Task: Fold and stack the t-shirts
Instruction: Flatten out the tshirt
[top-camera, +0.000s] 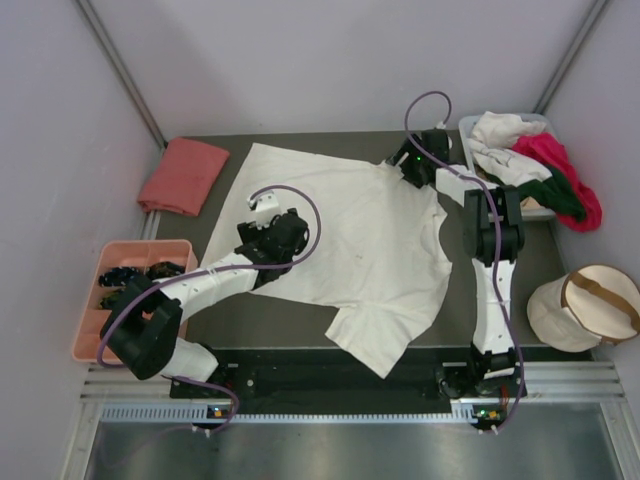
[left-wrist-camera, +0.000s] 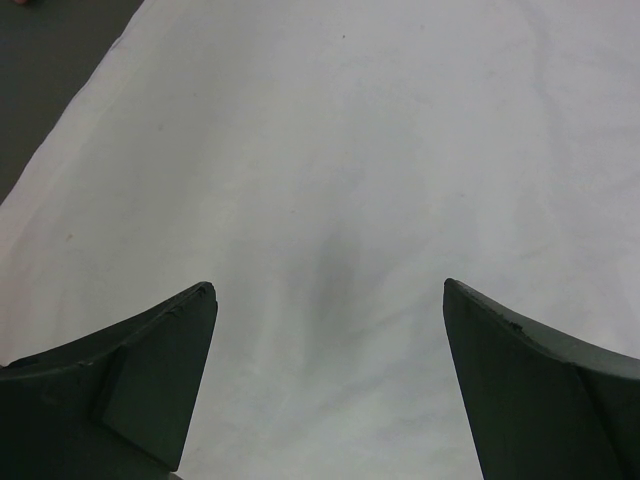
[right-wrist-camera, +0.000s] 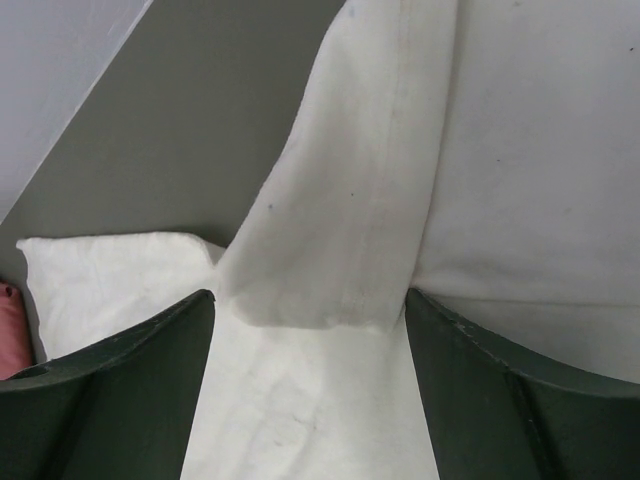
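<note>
One salmon-pink t-shirt is seen folded, far left of the table; cream-white t-shirt is spread centre, unfolded; heaped t-shirts are left in the far-right bin. Left jaws are set wide over it, right jaws parted astride its sleeve

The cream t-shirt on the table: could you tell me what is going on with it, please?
Both arms are working on the cream t-shirt, which lies spread out, not yet folded. The left gripper hovers open over its left side; the right gripper, also open, straddles a fold of cloth at its far edge. A salmon-pink shirt lies folded nearby.
</note>
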